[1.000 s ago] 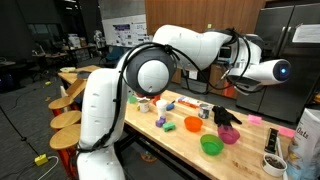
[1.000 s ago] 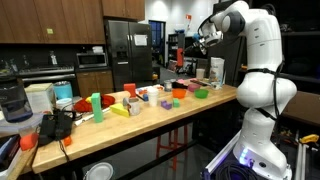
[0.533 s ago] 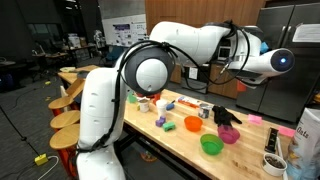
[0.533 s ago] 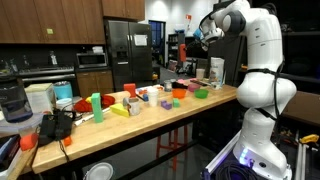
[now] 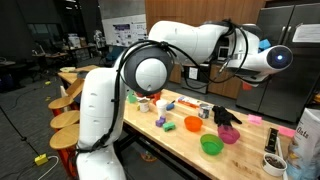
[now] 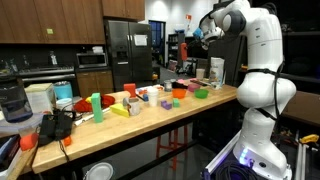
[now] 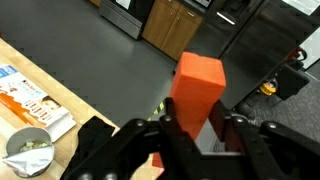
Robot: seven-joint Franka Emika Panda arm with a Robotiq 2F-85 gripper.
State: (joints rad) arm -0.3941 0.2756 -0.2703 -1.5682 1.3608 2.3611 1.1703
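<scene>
- The claw (image 7: 200, 128) comes in from the bottom of the wrist view. Its two dark fingers (image 7: 168, 135) are partly closed and clamp an orange block (image 7: 197, 85).
- The block stands upright between the pads. Most of its length sticks out past the fingertips, and it is in the air above the floor, just off the table's edge.
- In both exterior views the white arm (image 5: 200, 42) is raised high. Its forearm stretches out roughly level, and the wrist is held well above the wooden table (image 5: 175, 140).
- In an exterior view the claw's end (image 6: 203, 32) is too small to show the grip.
- Below the claw and to its left in the wrist view, an open metal can (image 7: 28, 150) sits on the table (image 7: 30, 58) and holds pale greenish scraps.
- A printed box (image 7: 30, 100) lies flat just beyond that can, touching or nearly touching it.
- Far beneath the claw in an exterior view, a green bowl (image 5: 211, 145) sits near the table's front edge and looks empty.
- A magenta bowl (image 5: 230, 134) stands just behind the green one, with a black glove-like thing (image 5: 225, 115) at its far rim. Whether that thing lies inside the bowl cannot be told.
- An orange bowl (image 5: 193, 124) stands a little farther along the table, and its contents are not visible.
- Farthest out, past the block in the wrist view, are grey floor and dark cabinet fronts (image 7: 175, 25).
</scene>
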